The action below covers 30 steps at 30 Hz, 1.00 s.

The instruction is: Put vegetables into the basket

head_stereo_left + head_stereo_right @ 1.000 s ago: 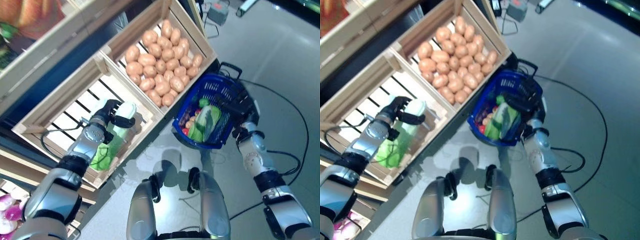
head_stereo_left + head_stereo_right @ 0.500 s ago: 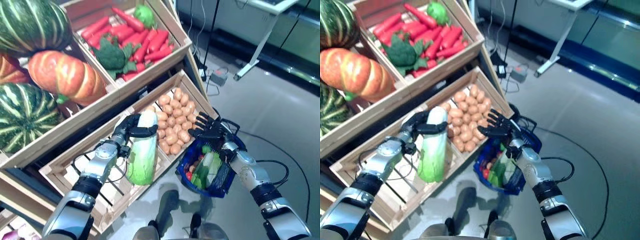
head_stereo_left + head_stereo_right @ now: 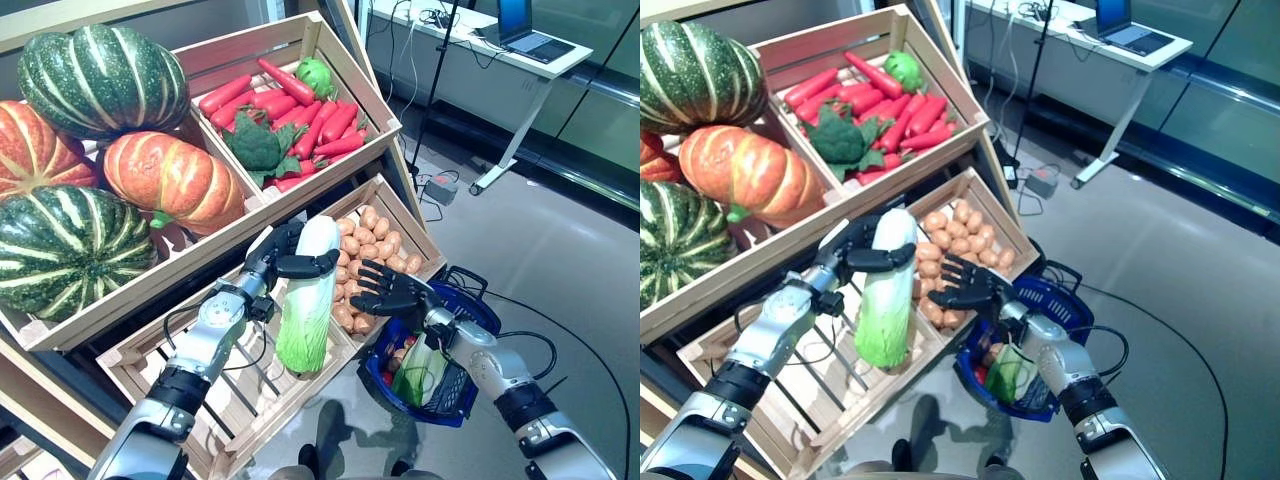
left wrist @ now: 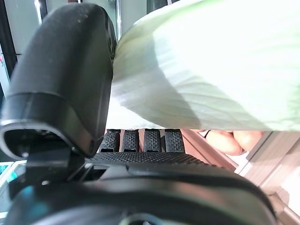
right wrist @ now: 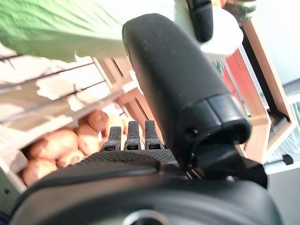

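My left hand (image 3: 277, 262) is shut on a long pale green napa cabbage (image 3: 305, 295) and holds it upright in the air in front of the lower crate. The cabbage fills the left wrist view (image 4: 206, 70) past my thumb. The blue plastic basket (image 3: 468, 312) stands on the floor to the right, with green leafy vegetables (image 3: 418, 372) and small red and brown ones in it. My right hand (image 3: 392, 292) is open with spread fingers over the potato crate, by the basket's far left rim, close to the right of the cabbage. It also shows in the right eye view (image 3: 970, 290).
A wooden stand (image 3: 330, 160) with slanted crates of vegetables rises on the left and behind. A white desk (image 3: 480, 45) with a laptop stands at the back right. Grey floor (image 3: 560, 250) lies open to the right of the basket.
The camera has tilted up. My left hand has carried the cabbage up and right toward the basket. My right hand has risen from the basket's rim and moved toward the cabbage.
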{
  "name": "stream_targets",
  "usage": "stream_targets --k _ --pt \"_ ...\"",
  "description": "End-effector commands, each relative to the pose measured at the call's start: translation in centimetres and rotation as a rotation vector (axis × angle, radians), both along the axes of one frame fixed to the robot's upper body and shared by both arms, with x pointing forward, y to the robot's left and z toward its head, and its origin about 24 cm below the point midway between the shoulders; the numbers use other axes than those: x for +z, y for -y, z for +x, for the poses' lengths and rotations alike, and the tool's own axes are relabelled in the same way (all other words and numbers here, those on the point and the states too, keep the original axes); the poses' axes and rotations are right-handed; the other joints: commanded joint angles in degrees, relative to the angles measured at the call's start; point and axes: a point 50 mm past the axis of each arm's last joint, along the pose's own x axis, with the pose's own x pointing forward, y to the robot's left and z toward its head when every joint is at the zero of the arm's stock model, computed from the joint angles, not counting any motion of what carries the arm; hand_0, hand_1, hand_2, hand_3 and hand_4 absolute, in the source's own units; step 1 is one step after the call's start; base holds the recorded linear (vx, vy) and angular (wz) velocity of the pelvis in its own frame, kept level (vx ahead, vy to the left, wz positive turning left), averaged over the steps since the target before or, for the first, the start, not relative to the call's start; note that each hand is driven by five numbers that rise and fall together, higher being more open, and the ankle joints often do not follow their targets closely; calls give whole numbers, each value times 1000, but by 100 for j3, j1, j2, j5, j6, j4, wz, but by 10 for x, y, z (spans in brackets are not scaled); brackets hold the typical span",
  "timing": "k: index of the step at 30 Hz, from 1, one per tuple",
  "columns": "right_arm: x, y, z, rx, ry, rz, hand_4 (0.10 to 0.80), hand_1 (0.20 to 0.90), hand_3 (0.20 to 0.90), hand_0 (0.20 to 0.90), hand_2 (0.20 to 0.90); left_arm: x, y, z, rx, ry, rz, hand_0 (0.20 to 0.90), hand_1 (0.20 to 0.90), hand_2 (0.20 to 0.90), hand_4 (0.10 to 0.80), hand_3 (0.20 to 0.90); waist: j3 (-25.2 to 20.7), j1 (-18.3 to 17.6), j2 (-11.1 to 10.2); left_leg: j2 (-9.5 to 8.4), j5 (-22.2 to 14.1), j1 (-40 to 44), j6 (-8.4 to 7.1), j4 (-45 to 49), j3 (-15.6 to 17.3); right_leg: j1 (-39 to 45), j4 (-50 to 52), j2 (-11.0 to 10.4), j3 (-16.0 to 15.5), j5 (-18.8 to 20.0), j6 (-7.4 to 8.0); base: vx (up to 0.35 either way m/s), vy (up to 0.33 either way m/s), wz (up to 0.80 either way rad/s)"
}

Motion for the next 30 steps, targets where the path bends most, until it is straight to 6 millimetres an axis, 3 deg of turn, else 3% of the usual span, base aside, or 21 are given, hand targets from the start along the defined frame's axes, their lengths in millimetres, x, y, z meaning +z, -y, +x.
stream_targets --k 1,16,30 --pt "18 -8 2 95 86 74 800 900 900 900 900 50 15 9 -50 258 -141 300 300 300 400 300 -790 -32 41 -73 -728 314 -76 17 78 -21 13 264 5 -251 -246 34 -5 -7" --pt "14 -41 -14 222 28 213 800 900 900 900 900 57 38 3 -137 310 -280 300 300 300 400 300 -798 -51 17 -63 -815 465 -55 17 69 106 13 286 105 -320 -256 6 -2 -1" --pt "33 -68 -12 282 66 295 800 900 900 900 900 52 65 -6 -245 306 -408 300 300 300 400 300 -798 -24 -22 -55 -845 531 -43 17 53 152 13 304 164 -330 -274 0 0 0"
